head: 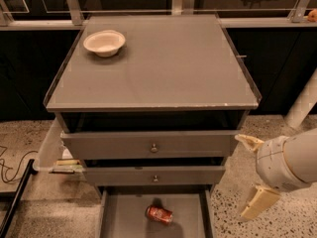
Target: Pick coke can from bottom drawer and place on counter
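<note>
The coke can [159,214] lies on its side on the floor of the bottom drawer [124,217], which is pulled out below the two knobbed drawers. The counter [163,63] is the flat grey top of the cabinet. My gripper [253,175] is at the lower right, beside the cabinet and level with the drawers, to the right of and above the can. Its two cream fingers [259,202] stand wide apart and hold nothing.
A white bowl [104,42] sits at the counter's far left corner. A clear bin with flat items [62,163] stands left of the cabinet. Cables [10,170] lie on the speckled floor at left. A white post [302,105] rises at right.
</note>
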`<state>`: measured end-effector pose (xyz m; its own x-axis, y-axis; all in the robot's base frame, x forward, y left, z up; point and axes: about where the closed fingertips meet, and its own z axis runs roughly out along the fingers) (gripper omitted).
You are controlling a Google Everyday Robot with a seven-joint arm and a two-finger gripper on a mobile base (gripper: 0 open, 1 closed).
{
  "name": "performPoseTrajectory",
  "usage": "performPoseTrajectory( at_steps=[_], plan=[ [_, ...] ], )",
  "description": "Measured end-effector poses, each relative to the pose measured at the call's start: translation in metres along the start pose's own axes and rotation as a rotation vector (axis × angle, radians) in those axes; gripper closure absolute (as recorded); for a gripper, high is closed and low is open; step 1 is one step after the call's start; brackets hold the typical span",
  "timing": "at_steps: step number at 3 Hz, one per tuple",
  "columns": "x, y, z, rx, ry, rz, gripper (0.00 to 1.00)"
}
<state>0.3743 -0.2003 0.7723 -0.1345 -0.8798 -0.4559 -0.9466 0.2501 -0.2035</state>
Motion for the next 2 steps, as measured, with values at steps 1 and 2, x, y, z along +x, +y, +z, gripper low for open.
performPoseTrajectory(
  at_steps=[1,2],
  plan=[
    [0.008,0.012,0.026,-0.053,-0.023,0.044,0.0],
    [0.028,0.028,0.086,-0.123,-0.035,0.094,0.0]
  ],
)
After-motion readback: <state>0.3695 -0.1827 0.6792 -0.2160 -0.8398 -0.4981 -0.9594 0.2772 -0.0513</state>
